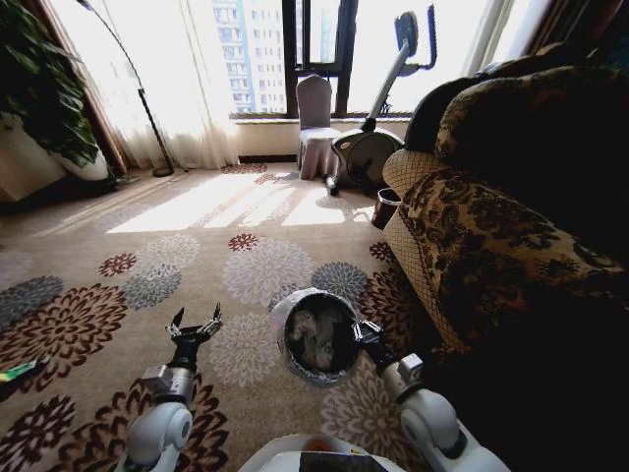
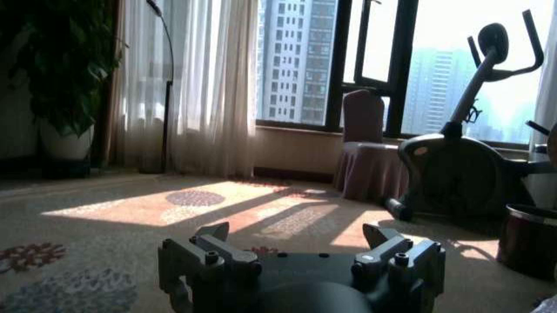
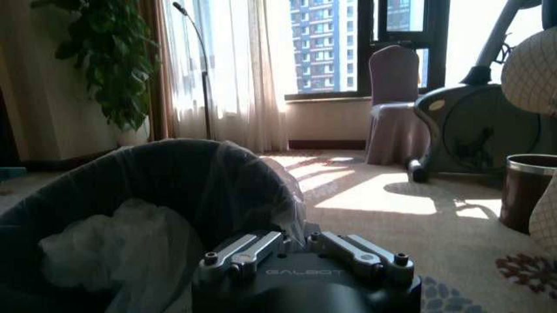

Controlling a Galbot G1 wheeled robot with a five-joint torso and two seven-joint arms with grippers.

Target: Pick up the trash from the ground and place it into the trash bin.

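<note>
Above carpet (image 1: 118, 226), right tool (image 1: 366, 334) gripping trash bin (image 1: 285, 344) rim, left tool (image 1: 196, 325) spread empty

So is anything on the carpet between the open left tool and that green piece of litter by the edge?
Nothing visible: bare carpet separates the left tool from the green piece. The right tool grips the trash bin.

Two trash bins (image 1: 316, 337), two hands (image 1: 196, 325) (image 1: 360, 331), one chair (image 1: 316, 126).

Right gripper (image 3: 301, 251) fingers (image 3: 239, 251) clamped on trash bin (image 3: 156, 176) rim, white plastic bag (image 3: 122, 244) inside
</note>
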